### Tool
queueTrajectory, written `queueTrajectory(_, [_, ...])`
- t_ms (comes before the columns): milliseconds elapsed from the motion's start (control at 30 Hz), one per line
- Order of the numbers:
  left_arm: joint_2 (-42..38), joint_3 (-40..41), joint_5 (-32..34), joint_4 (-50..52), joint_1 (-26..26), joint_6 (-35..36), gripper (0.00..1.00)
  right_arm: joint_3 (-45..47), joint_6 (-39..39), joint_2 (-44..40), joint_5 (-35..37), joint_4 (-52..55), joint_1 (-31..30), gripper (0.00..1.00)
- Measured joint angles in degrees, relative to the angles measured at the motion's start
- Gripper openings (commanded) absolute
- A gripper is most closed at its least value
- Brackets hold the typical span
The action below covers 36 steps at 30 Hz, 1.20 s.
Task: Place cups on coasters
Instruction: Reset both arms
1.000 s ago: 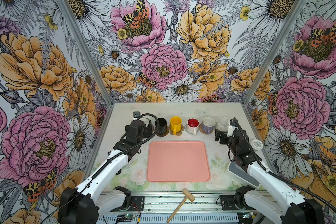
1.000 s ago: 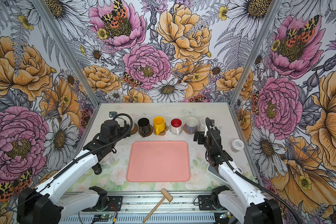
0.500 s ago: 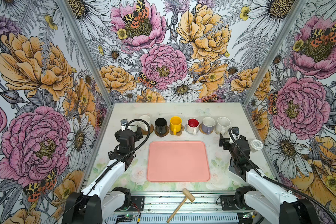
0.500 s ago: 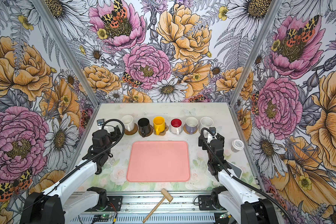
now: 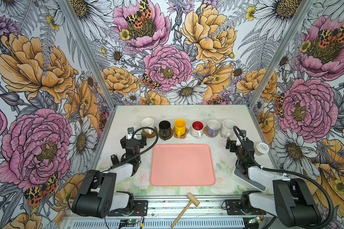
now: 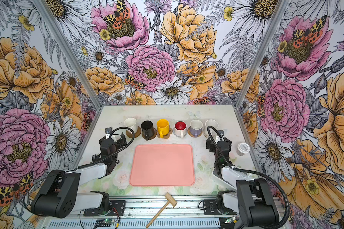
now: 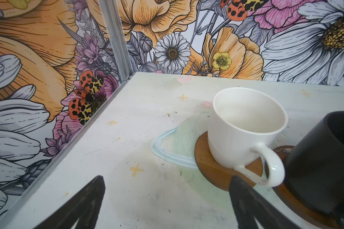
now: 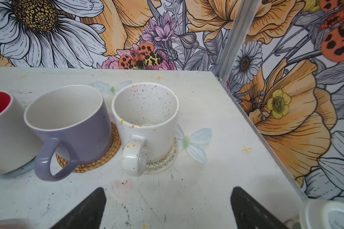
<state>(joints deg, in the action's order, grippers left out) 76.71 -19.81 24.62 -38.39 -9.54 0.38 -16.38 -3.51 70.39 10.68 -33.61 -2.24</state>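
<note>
Here, six cups stood upright in a single row across the far part of the table [image 5: 187, 114], each on its own coaster and each with its handle turned toward the robot. From the robot's left to right these were:

- a plain white mug [image 5: 147, 123] on a brown disc [image 5: 151, 134]
- a black mug [image 5: 164, 126] on a second brown disc [image 5: 168, 137]
- a yellow mug [image 5: 180, 125] on a tan paw-shaped mat [image 5: 184, 135]
- a red-lined white mug [image 5: 197, 126] on a grey-blue woven round [image 8: 20, 171]
- a lavender mug [image 5: 213, 126] on a tan woven round [image 8: 107, 156]
- a speckled white mug [image 5: 227, 125] on a pale woven round [image 8: 163, 162]

The left gripper [image 7: 167, 178] hovered near the plain white mug, its jaws spread wide with nothing between them. The right gripper [image 8: 167, 190] hovered before the speckled white mug, jaws likewise apart and empty. In both top views the two arms flanked the pink tray [image 5: 182, 164], which lay between the row and the near edge. A small lidded paper cup [image 5: 262, 148] stood just beside the right gripper. A wooden mallet [image 5: 193, 199] lay on the metal rail at the near edge.
</note>
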Motion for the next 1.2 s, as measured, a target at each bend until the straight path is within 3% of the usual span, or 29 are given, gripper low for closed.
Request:
queueTrajectory(233, [1.8,-0.1,-0.1,-4.6,2.7,0.3,0.99,-1.5,-0.2,5.2,0.0,-4.5,1.7,0.99])
queueTrajectory(467, [12.7,4.5,-3.0,-21.4,5.2,0.5,0.99,-3.2,-0.5,12.2,-1.6,-12.3,2.3,1.0])
queueTrajectory(633, [13.1,5.6,-5.6,-25.4,5.9,0.6,0.99,-3.1,-0.5,17.5,-2.8,-17.7,2.3,1.0])
queueTrajectory(933, [12.9,-0.6,-7.4,-19.8,7.6,-0.2,0.99,-4.2,-1.0,17.6,-3.0,-17.6,2.7,1.0])
queueTrajectory(1200, [12.9,-0.7,-7.7,-17.6,7.9,-0.4,0.99,-4.5,-1.2,17.6,-3.0,-17.4,2.7,0.99])
